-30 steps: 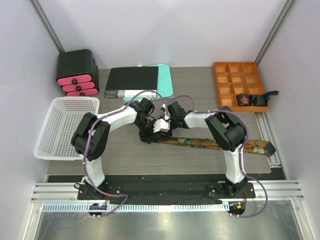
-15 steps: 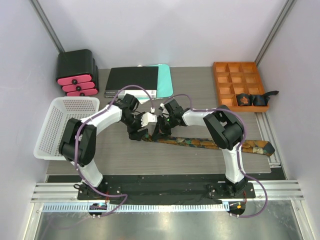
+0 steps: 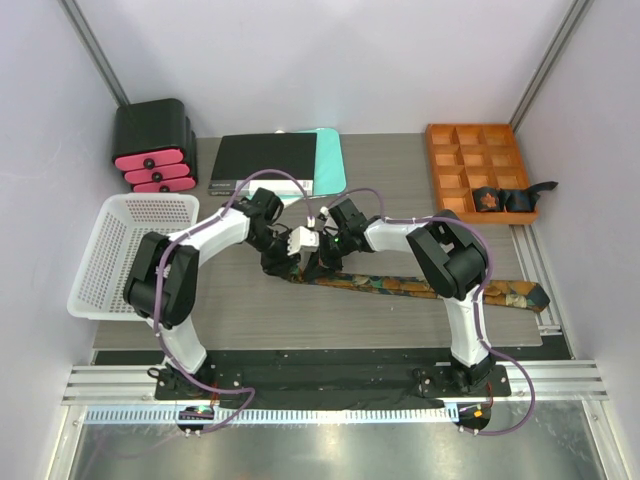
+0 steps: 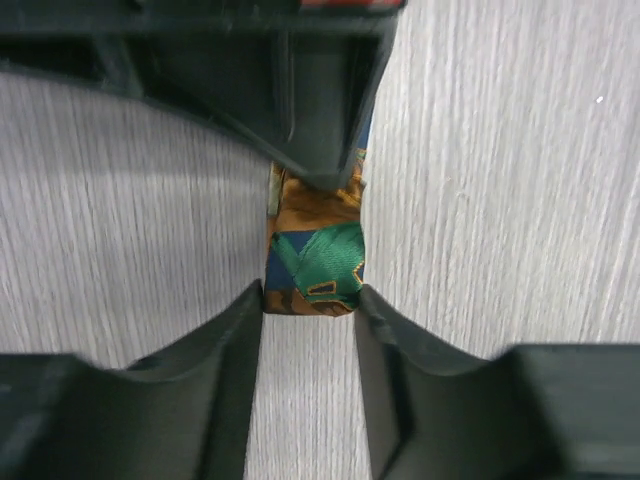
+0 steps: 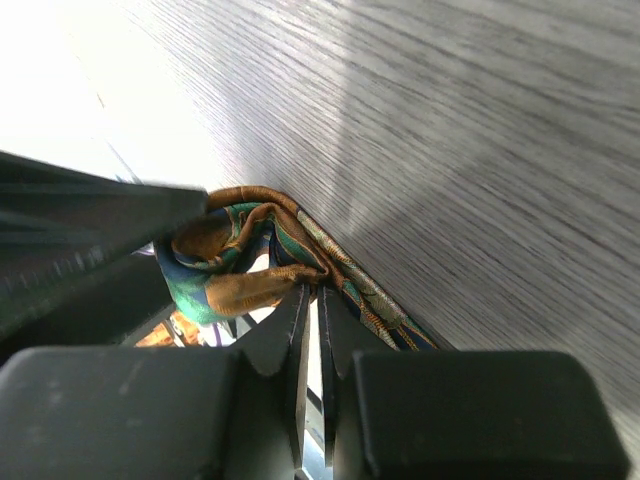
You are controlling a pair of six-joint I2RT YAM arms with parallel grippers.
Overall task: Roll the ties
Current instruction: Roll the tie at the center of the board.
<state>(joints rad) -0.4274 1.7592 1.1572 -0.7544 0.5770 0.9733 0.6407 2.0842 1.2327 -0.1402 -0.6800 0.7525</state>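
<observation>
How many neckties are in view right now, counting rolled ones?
3. A long dark orange-patterned fabric necktie lies across the grey table; a rolled brown-orange tie and a rolled black tie sit in the orange compartment tray. The arms may hide more.

Both arms bend inward and meet at the rolled end of the tie (image 4: 315, 262). The left pincer (image 4: 310, 300) clasps that roll from both sides. The right pincer (image 5: 312, 305), its fingers almost together, nips a fold of it.
</observation>
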